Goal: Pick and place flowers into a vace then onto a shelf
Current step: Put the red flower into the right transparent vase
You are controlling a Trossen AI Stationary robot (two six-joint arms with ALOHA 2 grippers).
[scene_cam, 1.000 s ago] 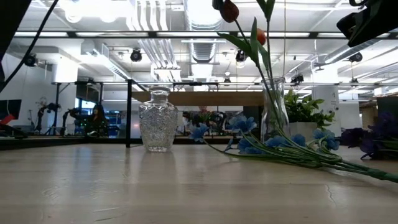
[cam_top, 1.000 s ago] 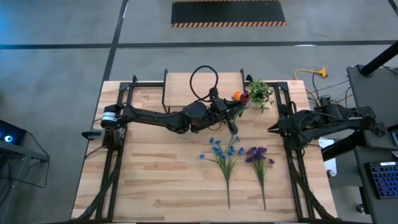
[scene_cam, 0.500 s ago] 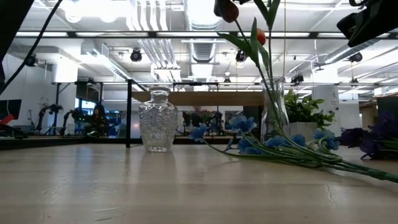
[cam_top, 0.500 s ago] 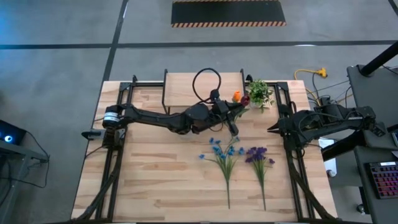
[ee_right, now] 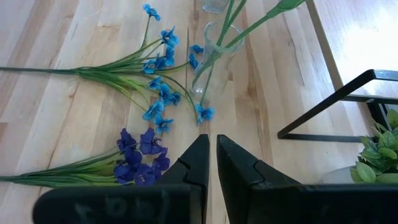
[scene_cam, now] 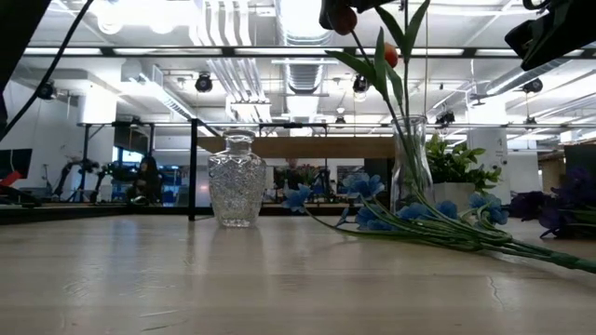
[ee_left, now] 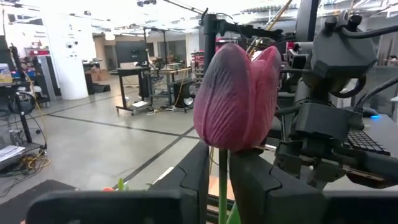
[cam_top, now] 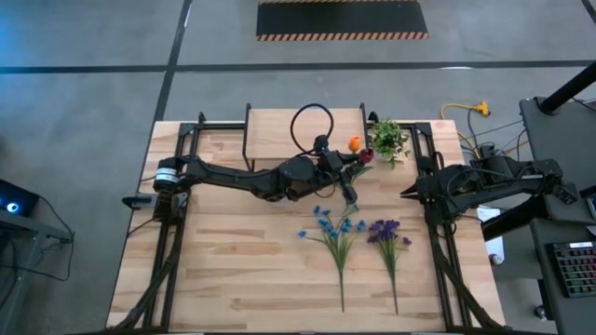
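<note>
above the back-centre of the table (cam_top: 233,261), the left gripper (cam_top: 346,166) is extended over a tall clear vase (scene_cam: 411,158), which stands just in front of the shelf (cam_top: 279,130). its fingers (ee_left: 249,180) sit either side of the green stem of a maroon tulip (ee_left: 237,96) with only a narrow gap between them; whether they are clamped on the stem or have just let go cannot be told from these views. the stem runs down into the vase, where an orange tulip (cam_top: 355,142) also stands, its bloom raised well above the rim.

the blue bunch (cam_top: 337,228) lies flat on the table in front of the vase, its blooms toward the vase and nearly touching the base (stems pointing to the near edge). the purple bunch (cam_top: 388,237) lies just beside it on the right, in the same direction.

a shorter patterned glass vase (scene_cam: 236,192) stands apart from the tall one, holding nothing. a small potted plant (cam_top: 389,140) sits at the back, right of the shelf.

the right gripper (cam_top: 407,194) waits at the right edge of the table, fingers clenched together on nothing.
</note>
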